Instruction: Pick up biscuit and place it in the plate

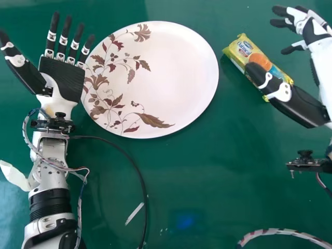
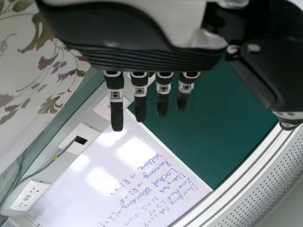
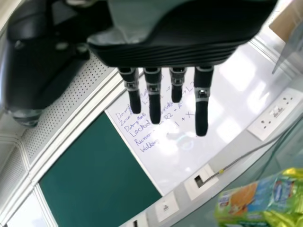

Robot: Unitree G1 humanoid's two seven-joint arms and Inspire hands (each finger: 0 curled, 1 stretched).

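My right hand (image 1: 316, 39) is at the head view's right side, open, its thumb over part of the biscuit packet (image 1: 258, 61); whether they touch I cannot tell. The yellow packet lies slanted on the green table, right of the round white plate (image 1: 176, 78) with its leaf pattern. At the plate's left edge my left hand (image 1: 62, 80) is open, fingers straight and nothing held. In the left wrist view the left hand (image 2: 132, 40) has extended fingers. The right wrist view has the right hand (image 3: 180, 42) with straight fingers and the packet (image 3: 258, 198) beyond it.
A black cable (image 1: 136, 168) curves over the green table (image 1: 207, 181) beside my left forearm. A small white strip (image 1: 134, 213) lies near it. A striped cable (image 1: 280, 232) loops at the lower right. Beyond the table, wall sockets (image 3: 277, 113) and a whiteboard (image 3: 175, 156) show.
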